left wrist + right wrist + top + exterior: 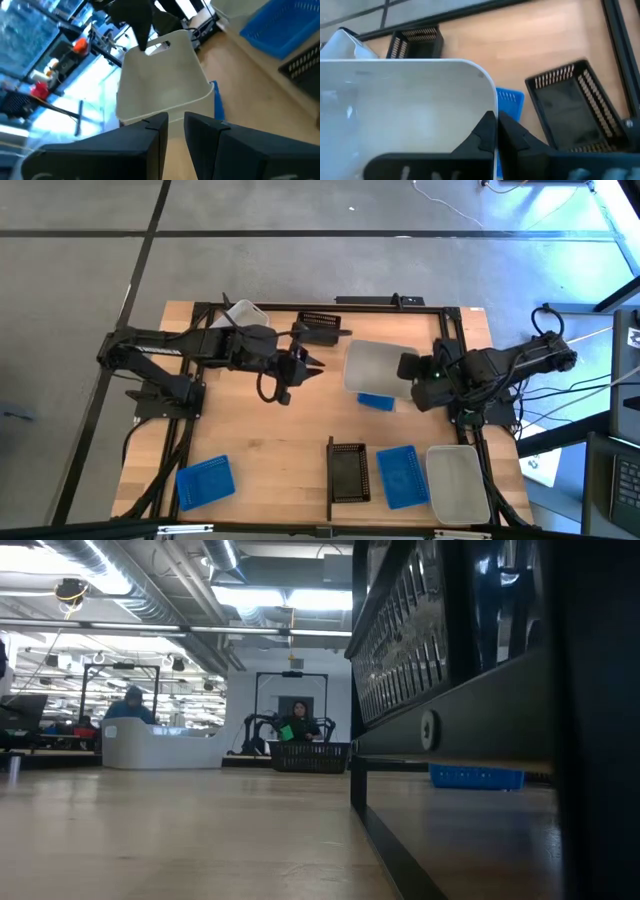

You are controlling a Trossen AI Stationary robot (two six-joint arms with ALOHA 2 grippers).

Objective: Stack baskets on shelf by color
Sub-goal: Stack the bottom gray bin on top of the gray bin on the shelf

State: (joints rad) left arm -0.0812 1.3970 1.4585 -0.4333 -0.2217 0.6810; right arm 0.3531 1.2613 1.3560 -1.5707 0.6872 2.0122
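One white basket [372,367] is up off the bench [260,440], near the middle. The right claw [408,367] has it. That claw is pinched tight on the thin rim at one short end, by the little handle hole. The basket sticks out from the claw toward the left arm, so its long side runs across the bench from one arm to the other. It is tipped, not flat. A blue basket [376,401] lies on the bench just under its near edge.

The left claw [308,365] hangs just beside the far end of the lifted basket and points at it. Its two fingers [155,135] stand a little apart, with nothing between them. It is not touching the basket.

What matters most is where this basket should go. Another white basket [458,483] sits by the near right corner, on what I take to be the shelf [330,465], next to a blue one [403,476] and a black one [348,472]. That spot is toward the near edge from the right claw, on the right arm's own side. The left arm is much farther from it. So I think the right arm should carry the basket there, turn it flat and line it up over the white one.
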